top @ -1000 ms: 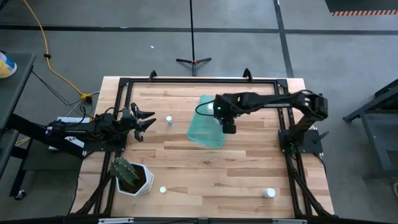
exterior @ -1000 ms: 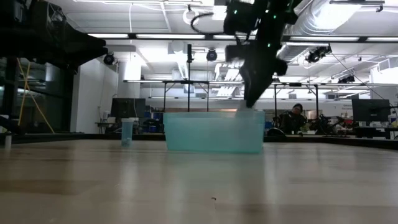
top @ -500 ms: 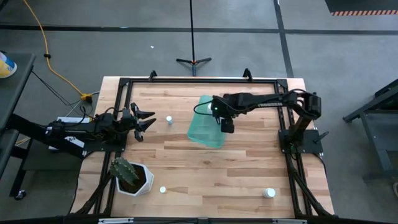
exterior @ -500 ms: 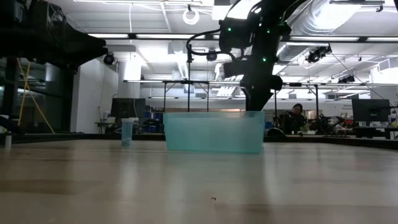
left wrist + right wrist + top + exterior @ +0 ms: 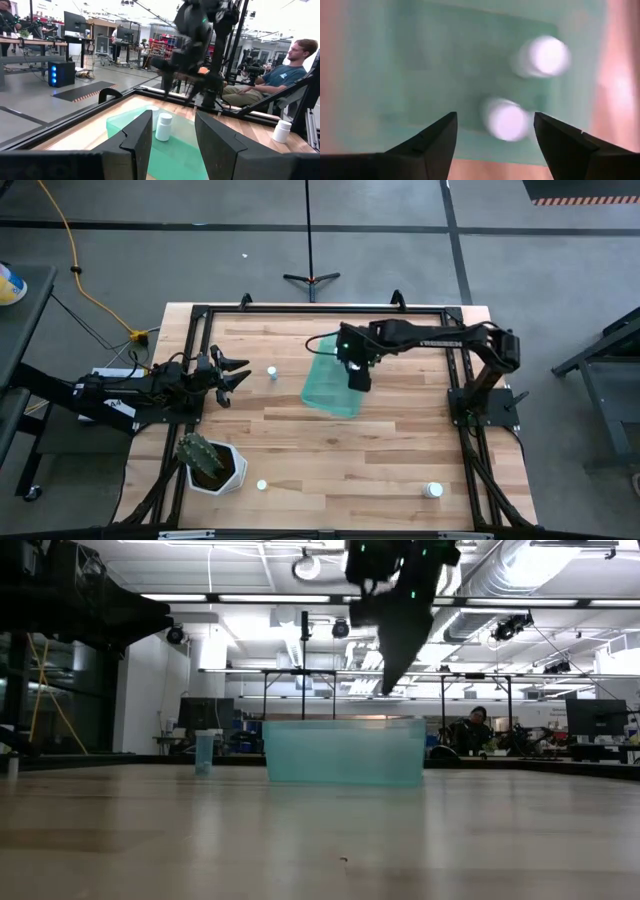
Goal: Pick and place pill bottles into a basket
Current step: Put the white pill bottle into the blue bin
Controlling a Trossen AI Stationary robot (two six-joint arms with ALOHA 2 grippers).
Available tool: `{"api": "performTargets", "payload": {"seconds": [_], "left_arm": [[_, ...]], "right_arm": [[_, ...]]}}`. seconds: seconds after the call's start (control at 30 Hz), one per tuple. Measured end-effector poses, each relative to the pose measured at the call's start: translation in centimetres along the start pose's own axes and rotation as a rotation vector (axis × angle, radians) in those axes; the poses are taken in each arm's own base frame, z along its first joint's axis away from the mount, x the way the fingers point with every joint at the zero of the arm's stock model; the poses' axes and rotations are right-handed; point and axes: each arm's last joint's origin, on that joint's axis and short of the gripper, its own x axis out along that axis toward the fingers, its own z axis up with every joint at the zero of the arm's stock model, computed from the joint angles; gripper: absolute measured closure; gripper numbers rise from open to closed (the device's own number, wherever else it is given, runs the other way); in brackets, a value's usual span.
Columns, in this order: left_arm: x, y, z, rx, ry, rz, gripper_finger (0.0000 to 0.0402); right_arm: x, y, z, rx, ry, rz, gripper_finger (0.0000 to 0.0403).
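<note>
The teal basket stands mid-table and also shows in the low view. The right wrist view looks down on two white pill bottles standing on the basket's floor. My right gripper hangs open and empty above the basket, clear of its rim. My left gripper waits open at the table's left. A pill bottle stands upright on the table just ahead of it, between it and the basket.
A white hexagonal cactus pot stands at the near left. A pill bottle stands beside it and another at the near right. A black frame runs round the table. A person sits beyond the table.
My right gripper dipped its fingers down to the basket's rim and has since risen well clear above it, shifting slightly toward the table's left and far side. The basket has stayed where it was.
</note>
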Motion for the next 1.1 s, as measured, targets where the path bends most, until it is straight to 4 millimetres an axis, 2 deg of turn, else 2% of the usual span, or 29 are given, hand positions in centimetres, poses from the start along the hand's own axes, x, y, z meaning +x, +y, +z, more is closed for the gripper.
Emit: {"api": "performTargets", "payload": {"seconds": [0.13, 0.37, 0.47, 0.67, 0.87, 1.1], "left_arm": [[0.0, 0.0, 0.0, 0.000, 0.000, 0.000, 0.0218], [0.0, 0.0, 0.0, 0.000, 0.001, 0.000, 0.0218], [0.0, 0.0, 0.0, 0.000, 0.001, 0.000, 0.0218], [0.0, 0.0, 0.0, 0.000, 0.001, 0.000, 0.0218], [0.0, 0.0, 0.0, 0.000, 0.001, 0.000, 0.0218], [0.0, 0.0, 0.0, 0.001, 0.000, 0.000, 0.0218]], "right_arm": [[-1.6, 2.8, -0.4, -0.066, -0.018, 0.110, 0.0150], [-5.1, 9.2, -2.3, -0.125, -0.029, 0.148, 0.0149], [-6.7, 12.2, -3.9, -0.099, -0.026, 0.130, 0.0149], [-8.8, 17.2, -8.3, 0.081, 0.031, -0.008, 0.0148], [-10.2, 21.4, -12.0, 0.339, 0.080, 0.038, 0.0148], [-11.5, 24.0, -15.1, 0.494, 0.107, 0.060, 0.0148]]}}
